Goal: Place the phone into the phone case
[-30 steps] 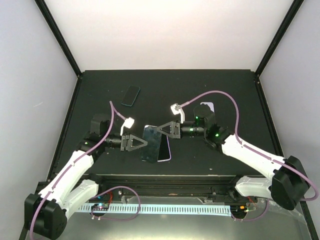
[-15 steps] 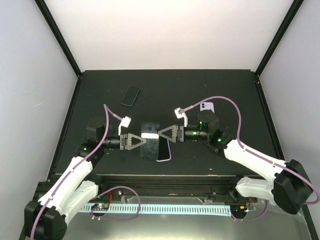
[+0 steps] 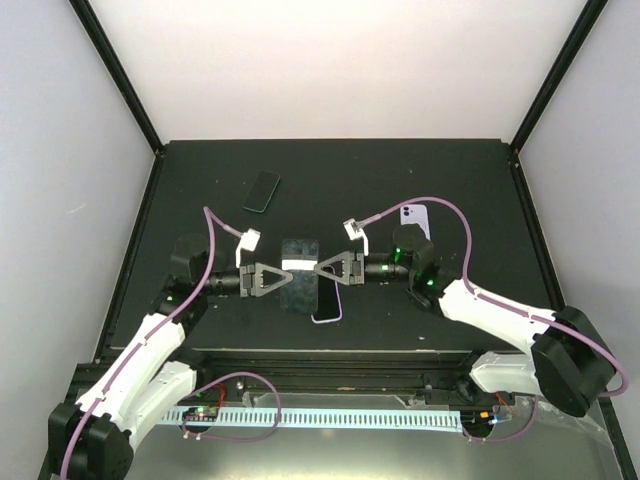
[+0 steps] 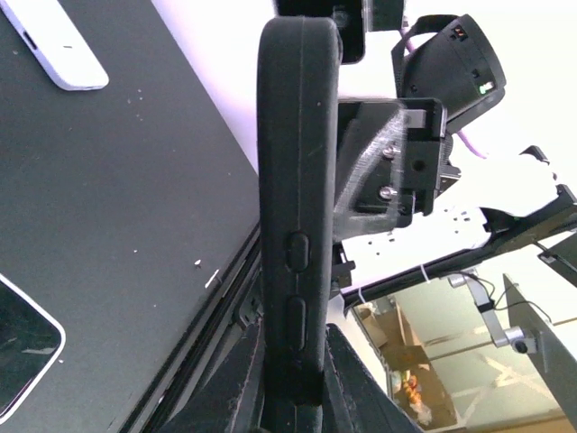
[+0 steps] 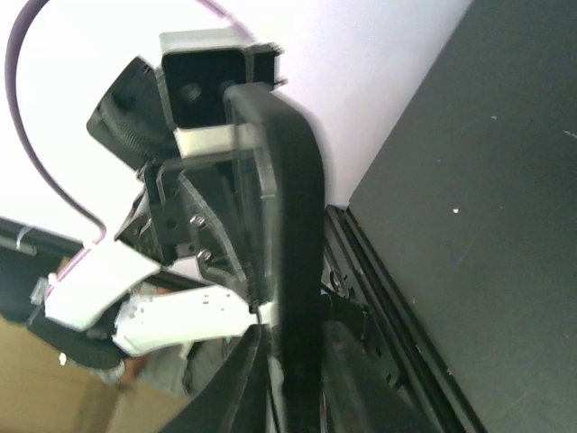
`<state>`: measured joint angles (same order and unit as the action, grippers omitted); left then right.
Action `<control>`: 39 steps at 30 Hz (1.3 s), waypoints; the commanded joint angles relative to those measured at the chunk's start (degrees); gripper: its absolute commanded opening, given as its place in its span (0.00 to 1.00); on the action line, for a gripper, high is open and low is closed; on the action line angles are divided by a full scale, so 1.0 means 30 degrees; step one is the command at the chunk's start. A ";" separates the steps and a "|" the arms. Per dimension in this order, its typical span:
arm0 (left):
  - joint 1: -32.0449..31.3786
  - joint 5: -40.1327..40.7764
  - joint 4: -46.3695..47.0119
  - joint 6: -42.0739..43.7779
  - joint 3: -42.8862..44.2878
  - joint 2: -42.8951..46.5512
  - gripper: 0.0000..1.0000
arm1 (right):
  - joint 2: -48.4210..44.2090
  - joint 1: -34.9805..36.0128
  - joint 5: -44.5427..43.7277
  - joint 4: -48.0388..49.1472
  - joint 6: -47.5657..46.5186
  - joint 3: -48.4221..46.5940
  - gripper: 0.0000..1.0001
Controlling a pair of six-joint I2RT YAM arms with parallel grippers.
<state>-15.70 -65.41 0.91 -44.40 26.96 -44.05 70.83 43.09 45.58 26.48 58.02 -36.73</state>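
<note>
The black phone case [image 3: 299, 278] hangs above the table's middle, held from both sides. My left gripper [image 3: 283, 277] is shut on its left edge and my right gripper [image 3: 317, 268] is shut on its right edge. The left wrist view shows the case [image 4: 293, 180] edge-on, side buttons visible, wedged between the left gripper's [image 4: 297, 383] jaws. The right wrist view shows the case [image 5: 290, 207] edge-on in the right gripper [image 5: 296, 379]. The phone [image 3: 328, 303], dark screen with a pale rim, lies flat on the mat just below the case, seen too as the phone [image 4: 22, 347].
A dark teal phone [image 3: 262, 191] lies at the back left of the black mat [image 3: 200, 170]. A lilac phone [image 3: 413, 213] lies face down behind the right arm. The table's front rail [image 3: 330, 355] runs just below the grippers.
The case has swung from a slightly tilted pose to square between the grippers. The right gripper moved slightly, still on its right edge; the left arm barely moved.
</note>
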 commanded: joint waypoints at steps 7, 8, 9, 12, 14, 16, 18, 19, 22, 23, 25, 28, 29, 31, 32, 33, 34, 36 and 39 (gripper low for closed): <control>0.0020 0.1648 -0.2247 0.2112 0.1212 -0.0696 0.01 | -0.0912 0.0109 -0.1249 -0.0881 -0.1859 -0.0353 0.01; 0.0020 0.1646 -0.2098 0.2005 0.1172 -0.0649 0.01 | -0.0905 0.0105 -0.1249 -0.0861 -0.1810 -0.0332 0.01; 0.0020 0.1672 -0.1838 0.1812 0.1116 -0.0599 0.01 | -0.0849 0.0098 -0.1249 -0.0807 -0.1775 -0.0300 0.01; 0.0020 0.1732 -0.1264 0.1340 0.1009 -0.0482 0.01 | -0.0707 0.0091 -0.1296 -0.0856 -0.1862 -0.0212 0.01; 0.0020 0.1629 -0.0971 0.1051 0.0920 -0.0344 0.02 | -0.0653 0.0095 -0.1127 -0.0610 -0.1781 -0.0086 0.01; 0.0011 0.1039 -0.0131 0.0594 0.0638 -0.0169 0.02 | -0.0589 0.0093 -0.0583 -0.0026 -0.1573 0.0030 0.03; -0.0007 0.0275 0.0909 0.0022 0.0318 -0.0062 0.01 | -0.0655 0.0088 -0.0465 0.0179 -0.1357 -0.0005 0.19; -0.0009 -0.0034 0.1307 -0.0256 0.0215 -0.0031 0.02 | -0.0693 0.0095 -0.0569 0.0297 -0.1176 -0.0018 0.23; -0.0103 -0.0426 0.1934 -0.0611 0.0154 0.0166 0.01 | -0.0503 0.0103 -0.0635 0.0447 -0.0794 -0.0399 0.33; -0.0160 -0.0418 0.2061 -0.0697 0.0128 0.0290 0.02 | -0.0297 0.0108 -0.0509 0.0565 -0.0604 -0.0510 0.35; -0.0277 -0.0280 0.2385 -0.0991 0.0006 0.0468 0.02 | 0.0120 0.0096 -0.0183 0.1581 0.0132 -0.0399 0.35; -0.0400 -0.0258 0.2641 -0.1158 -0.0022 0.0407 0.01 | 0.0657 0.0118 0.0066 0.2680 0.0805 -0.0215 0.34; -0.0432 -0.0216 0.2718 -0.1172 -0.0044 0.0375 0.02 | 0.0785 0.0102 0.0069 0.2580 0.0804 -0.0296 0.34; -0.0463 -0.0124 0.2811 -0.1166 -0.0102 0.0336 0.01 | 0.0971 0.0129 0.0188 0.2513 0.0838 -0.0457 0.34; -0.0476 -0.0091 0.2852 -0.1166 -0.0134 0.0308 0.01 | 0.0993 0.0130 0.0282 0.2537 0.0838 -0.0517 0.31; -0.0506 -0.0062 0.2860 -0.1129 -0.0139 0.0238 0.02 | 0.0977 0.0123 0.0338 0.2474 0.0742 -0.0569 0.25; -0.0507 -0.0032 0.2799 -0.1096 -0.0139 0.0178 0.01 | 0.0939 0.0092 0.0319 0.2250 0.0580 -0.0608 0.17; -0.0507 0.0280 0.2169 -0.0776 0.0008 0.0081 0.04 | 0.0885 0.0101 0.0072 0.1399 -0.0092 -0.0815 0.04; -0.0492 0.1449 0.0007 0.0427 0.0527 0.0170 0.20 | 0.0926 -0.0083 -0.0345 -0.0457 -0.1303 -0.1226 0.01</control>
<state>-16.91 -64.14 4.54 -47.07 26.04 -43.92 73.69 42.98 45.69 30.09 58.13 -37.74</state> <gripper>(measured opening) 0.142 0.085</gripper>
